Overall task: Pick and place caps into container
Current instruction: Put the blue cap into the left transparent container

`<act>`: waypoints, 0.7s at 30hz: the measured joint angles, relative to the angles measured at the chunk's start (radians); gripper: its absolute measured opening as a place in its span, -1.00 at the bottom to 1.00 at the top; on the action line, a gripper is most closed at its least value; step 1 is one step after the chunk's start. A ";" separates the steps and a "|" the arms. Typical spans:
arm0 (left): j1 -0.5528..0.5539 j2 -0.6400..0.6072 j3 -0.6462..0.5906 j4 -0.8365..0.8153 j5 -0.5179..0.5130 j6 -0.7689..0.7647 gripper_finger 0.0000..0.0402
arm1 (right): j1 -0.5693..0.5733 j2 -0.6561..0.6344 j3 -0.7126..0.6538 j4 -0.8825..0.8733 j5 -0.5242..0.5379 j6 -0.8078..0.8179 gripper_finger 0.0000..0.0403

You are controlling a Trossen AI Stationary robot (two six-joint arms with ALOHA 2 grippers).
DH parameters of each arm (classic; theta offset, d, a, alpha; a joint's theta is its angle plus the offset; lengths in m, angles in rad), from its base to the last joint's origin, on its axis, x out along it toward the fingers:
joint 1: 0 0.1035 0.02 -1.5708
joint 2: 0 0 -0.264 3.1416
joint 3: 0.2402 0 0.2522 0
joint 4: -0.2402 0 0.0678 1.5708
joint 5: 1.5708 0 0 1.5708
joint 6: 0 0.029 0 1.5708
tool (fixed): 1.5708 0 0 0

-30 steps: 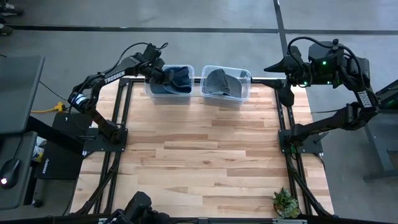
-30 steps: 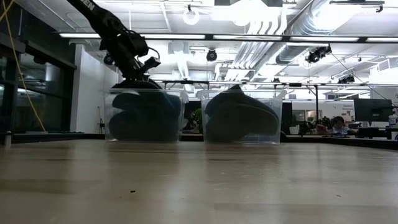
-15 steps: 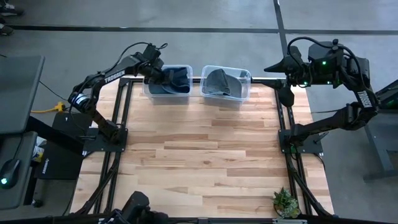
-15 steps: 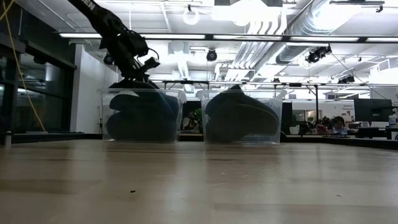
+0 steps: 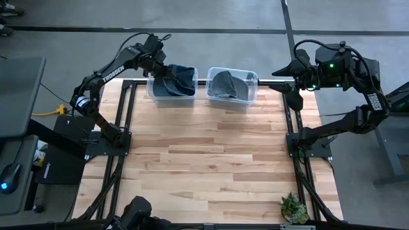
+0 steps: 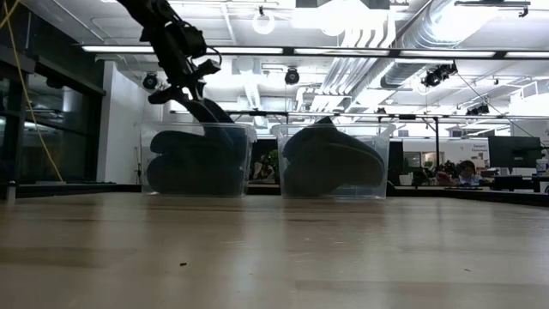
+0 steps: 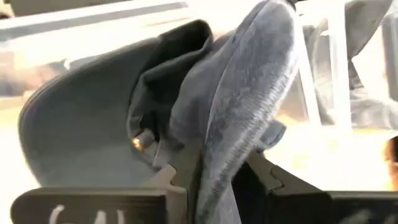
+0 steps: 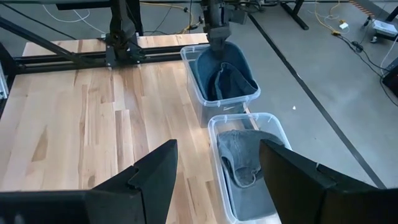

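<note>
Here, blue cap [image 7: 242, 118] between the left fingers [image 7: 177, 177], being let go, above the left container [image 5: 172, 83].

Left arm reaches over the left container, its gripper [image 5: 165, 71] pointing down, fingers letting go of fabric. Right gripper [image 5: 279, 69] waits raised at far right, fingers apart.

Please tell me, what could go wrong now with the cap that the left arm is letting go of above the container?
1. The left gripper is letting go of the blue cap over the left container; the floppy fabric could slip out.
2. The cap hangs partly inside the container, so it might catch on the rim and drag the container.
3. The right gripper waits, jaws open, unable to help.
</note>
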 joint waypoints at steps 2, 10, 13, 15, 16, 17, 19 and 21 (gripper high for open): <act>0.000 0.000 0.005 -0.020 -0.007 0.009 -0.59 | 0.000 0.000 0.000 0.000 -0.008 0.000 0.09; -0.007 -0.010 0.005 -0.019 -0.073 0.029 -0.12 | 0.000 0.000 0.000 -0.003 -0.042 0.011 0.09; -0.006 -0.023 0.022 -0.028 -0.128 0.031 0.04 | 0.000 0.000 0.000 -0.019 -0.043 0.019 0.09; -0.006 -0.029 0.050 -0.059 -0.174 0.037 0.09 | 0.000 0.000 0.000 -0.027 -0.044 0.019 0.09; -0.007 -0.030 0.069 -0.074 -0.200 0.041 0.11 | 0.000 0.000 0.000 -0.027 -0.044 0.019 0.09; -0.007 -0.030 0.089 -0.089 -0.216 0.048 0.11 | 0.000 0.000 0.000 -0.027 -0.044 0.019 0.09; -0.007 -0.030 0.127 -0.127 -0.248 0.067 0.09 | 0.000 0.000 0.000 -0.027 -0.044 0.019 0.09; -0.008 -0.031 0.157 -0.139 -0.265 0.091 0.02 | 0.000 0.000 0.000 -0.027 -0.044 0.019 0.09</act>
